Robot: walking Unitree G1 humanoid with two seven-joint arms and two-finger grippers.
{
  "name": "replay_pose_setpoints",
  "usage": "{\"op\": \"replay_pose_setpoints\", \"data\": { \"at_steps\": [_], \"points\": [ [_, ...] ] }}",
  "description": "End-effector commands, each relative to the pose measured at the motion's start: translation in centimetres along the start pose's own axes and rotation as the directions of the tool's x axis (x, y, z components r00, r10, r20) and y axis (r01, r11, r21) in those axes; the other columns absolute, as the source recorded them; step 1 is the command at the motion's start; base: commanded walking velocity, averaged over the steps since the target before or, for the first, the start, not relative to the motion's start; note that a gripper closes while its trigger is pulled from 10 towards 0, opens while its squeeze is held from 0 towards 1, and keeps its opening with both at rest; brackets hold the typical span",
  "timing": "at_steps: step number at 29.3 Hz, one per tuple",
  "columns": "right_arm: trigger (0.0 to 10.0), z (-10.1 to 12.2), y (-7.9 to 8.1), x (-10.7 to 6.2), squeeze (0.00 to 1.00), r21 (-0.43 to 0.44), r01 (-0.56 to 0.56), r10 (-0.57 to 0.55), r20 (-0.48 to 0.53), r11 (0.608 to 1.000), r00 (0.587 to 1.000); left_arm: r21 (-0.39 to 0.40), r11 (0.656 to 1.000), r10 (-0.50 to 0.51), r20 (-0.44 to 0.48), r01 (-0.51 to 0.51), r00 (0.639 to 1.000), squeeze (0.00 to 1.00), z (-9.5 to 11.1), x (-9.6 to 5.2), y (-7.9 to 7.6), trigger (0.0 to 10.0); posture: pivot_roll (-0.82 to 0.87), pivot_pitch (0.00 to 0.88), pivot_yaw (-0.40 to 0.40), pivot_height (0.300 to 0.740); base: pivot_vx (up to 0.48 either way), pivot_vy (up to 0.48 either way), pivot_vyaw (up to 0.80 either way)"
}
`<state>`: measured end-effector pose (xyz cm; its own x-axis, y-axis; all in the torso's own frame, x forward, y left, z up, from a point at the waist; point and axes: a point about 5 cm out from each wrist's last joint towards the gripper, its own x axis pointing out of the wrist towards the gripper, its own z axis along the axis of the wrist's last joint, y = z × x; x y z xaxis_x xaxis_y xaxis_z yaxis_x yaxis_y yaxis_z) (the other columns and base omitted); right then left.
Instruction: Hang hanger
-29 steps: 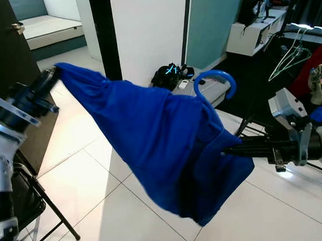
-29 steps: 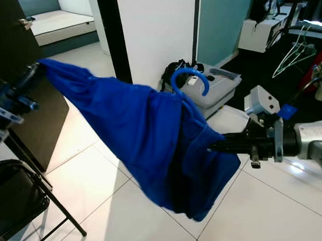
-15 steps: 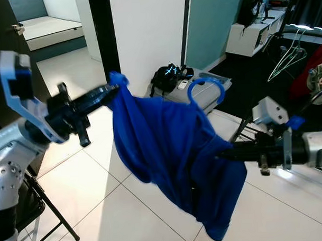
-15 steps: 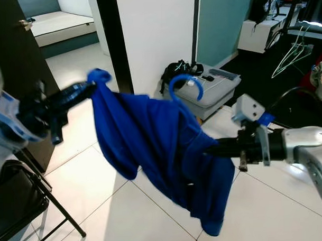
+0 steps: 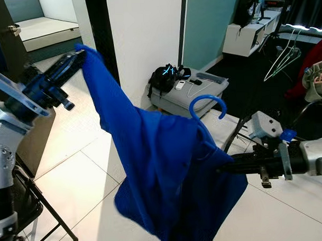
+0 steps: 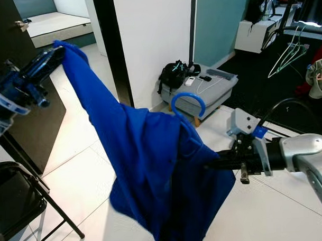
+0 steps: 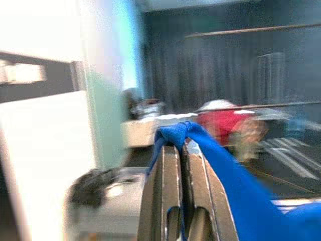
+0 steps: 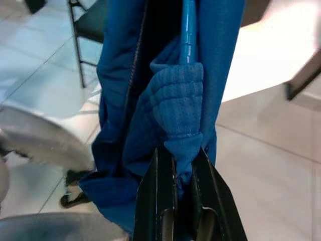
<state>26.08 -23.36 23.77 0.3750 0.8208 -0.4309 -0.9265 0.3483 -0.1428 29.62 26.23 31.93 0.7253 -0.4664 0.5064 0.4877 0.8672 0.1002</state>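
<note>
The blue garment is clamped by left claw and right claw, keeping the hanger hook free above the right claw.

A blue hanger is carrying a blue garment, its hook curving upward above the bunched collar while the cloth is draping downward, one corner stretching high to the left.

1. Hanger: just the hook shows above the right gripper; the rest is buried in the jacket.
2. Right fingertips sunk in jacket folds, contact with hanger can't be seen.
3. Jacket hem cut off by frame bottom, below the right gripper.
4. Left wrist view blurred; background beyond the left gripper still recognisable.
</note>
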Motion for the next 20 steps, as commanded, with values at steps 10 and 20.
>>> {"op": "replay_pose_setpoints", "data": {
  "at_steps": [10,20],
  "points": [
    [0.0,2.0,-1.3,-3.4,0.00,-0.003,0.110,-0.109,0.112,0.994,0.988,0.375,0.730,0.654,-0.139,-0.572,0.744,0.00,-1.1,-7.8,8.9,0.0,-0.03,0.000,0.007,0.740,0.000,0.000,0.00],
    [0.0,1.4,-1.2,-3.0,0.00,-0.004,0.094,-0.093,0.076,0.996,0.993,0.342,0.786,0.582,-0.131,-0.515,0.802,0.00,-2.5,-6.5,7.9,0.0,-0.03,0.000,0.005,0.740,0.000,0.000,0.00]
  ]
}}
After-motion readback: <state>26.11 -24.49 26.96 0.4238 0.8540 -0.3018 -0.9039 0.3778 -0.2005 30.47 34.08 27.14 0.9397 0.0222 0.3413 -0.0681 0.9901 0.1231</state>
